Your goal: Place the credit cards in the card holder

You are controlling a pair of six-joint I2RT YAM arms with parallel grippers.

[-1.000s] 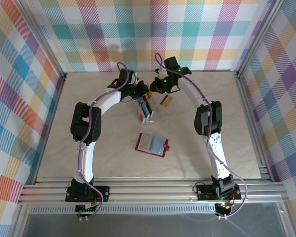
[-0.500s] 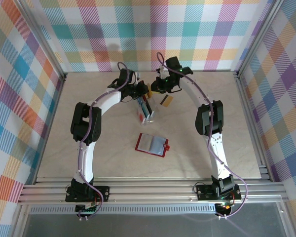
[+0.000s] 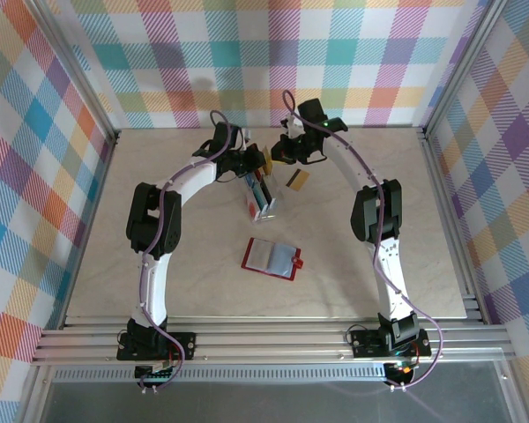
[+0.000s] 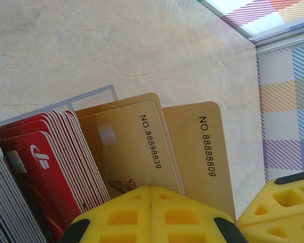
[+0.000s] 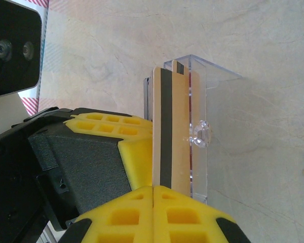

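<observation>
The right gripper (image 5: 153, 188) is pinching the striped gold card (image 5: 167, 126), which is standing upright at the clear rack (image 5: 215, 96). The left gripper (image 4: 150, 188) is pressing its jaws together, covering the lower edges of the gold cards (image 4: 126, 147); any grip there is unclear. The red wallet (image 3: 271, 256) is lying open mid-table, well apart.

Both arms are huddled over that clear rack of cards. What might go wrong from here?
The right tool pinches a striped gold card by its edge, so it may slip or twist. The left tool is shut right beside it at the clear rack, so the two may bump or tip the rack. The open card holder lies well away; the card could drop on the way.
</observation>
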